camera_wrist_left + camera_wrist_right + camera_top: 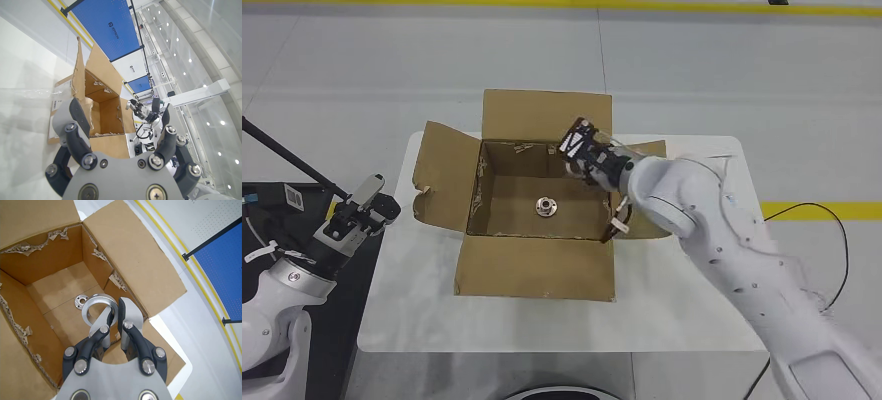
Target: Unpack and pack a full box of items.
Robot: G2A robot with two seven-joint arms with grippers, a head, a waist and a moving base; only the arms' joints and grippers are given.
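The metal ring (98, 298) hangs over the box's (542, 270) one-o'clock corner, above the small flange (546, 207) on its floor. The right gripper (115, 309), the nearer arm, pinches its rim. The left gripper (122, 106), wide and empty, sits at nine o'clock.

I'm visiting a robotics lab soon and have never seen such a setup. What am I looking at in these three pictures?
It's a two-armed robot at a white table. One picture looks down from above its arms; the other two come from cameras on each wrist. An open cardboard box stands on the table, with a small metal flange on its floor. The right gripper pinches a metal ring above the box. The left gripper is open, beside the table.
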